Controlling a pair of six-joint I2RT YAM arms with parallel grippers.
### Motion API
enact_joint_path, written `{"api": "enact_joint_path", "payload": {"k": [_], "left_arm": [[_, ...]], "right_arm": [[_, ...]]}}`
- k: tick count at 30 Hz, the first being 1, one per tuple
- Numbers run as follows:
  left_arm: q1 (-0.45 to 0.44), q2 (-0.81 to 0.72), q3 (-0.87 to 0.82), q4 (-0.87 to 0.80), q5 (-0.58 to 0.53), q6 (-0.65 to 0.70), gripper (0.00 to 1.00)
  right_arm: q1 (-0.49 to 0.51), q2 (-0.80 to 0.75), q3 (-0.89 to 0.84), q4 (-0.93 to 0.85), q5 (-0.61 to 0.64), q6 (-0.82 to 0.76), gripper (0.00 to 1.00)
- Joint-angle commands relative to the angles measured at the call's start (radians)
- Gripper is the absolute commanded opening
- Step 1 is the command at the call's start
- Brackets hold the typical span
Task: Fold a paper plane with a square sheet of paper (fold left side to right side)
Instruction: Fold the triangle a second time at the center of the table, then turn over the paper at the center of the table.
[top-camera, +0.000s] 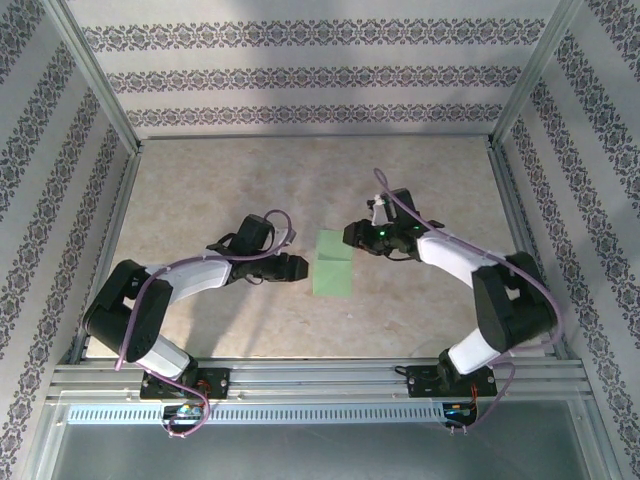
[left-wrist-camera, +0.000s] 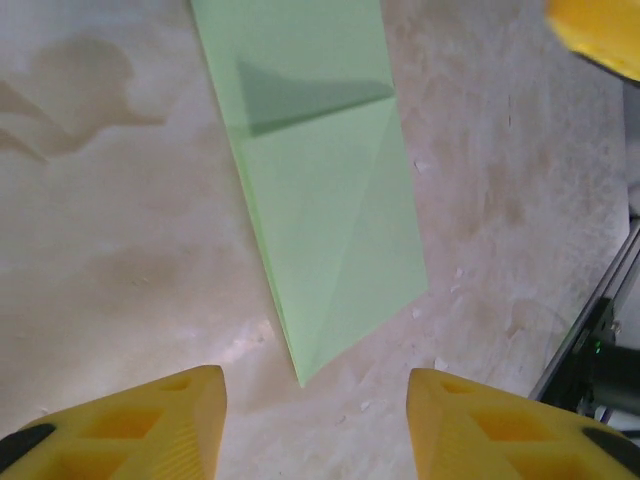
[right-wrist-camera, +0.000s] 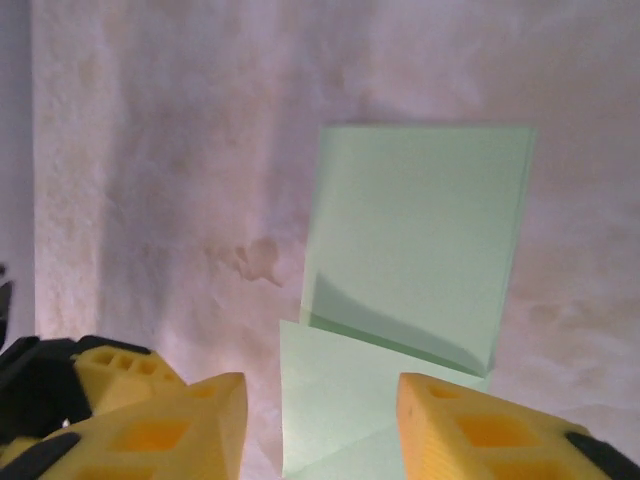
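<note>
Now | folded paper | flat between left gripper and right gripper

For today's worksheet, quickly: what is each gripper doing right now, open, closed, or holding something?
Left gripper: open, holding nothing; the green paper lies on the table ahead of it.
Right gripper: open, holding nothing.
</note>
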Motion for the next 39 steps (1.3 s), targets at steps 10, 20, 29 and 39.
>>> {"api": "enact_joint_path", "payload": {"k": [10, 20, 29, 39], "left_arm": [[0.019, 0.199, 0.157, 0.051, 0.030, 0.040, 0.59], [0.014, 0.311, 0.208, 0.102, 0.079, 0.028, 0.46], [-0.002, 0.353, 0.230, 0.119, 0.090, 0.021, 0.27], [-0.002, 0.291, 0.210, 0.117, 0.065, 0.034, 0.08]], "right_arm": [[-0.161, -0.361, -0.264, -0.023, 0.072, 0.044, 0.82], [-0.217, -0.460, -0.366, -0.005, 0.008, 0.047, 0.83], [-0.220, -0.434, -0.369, -0.005, -0.018, 0.040, 0.79], [-0.220, -0.386, -0.373, 0.049, -0.096, 0.041, 0.70]]}}
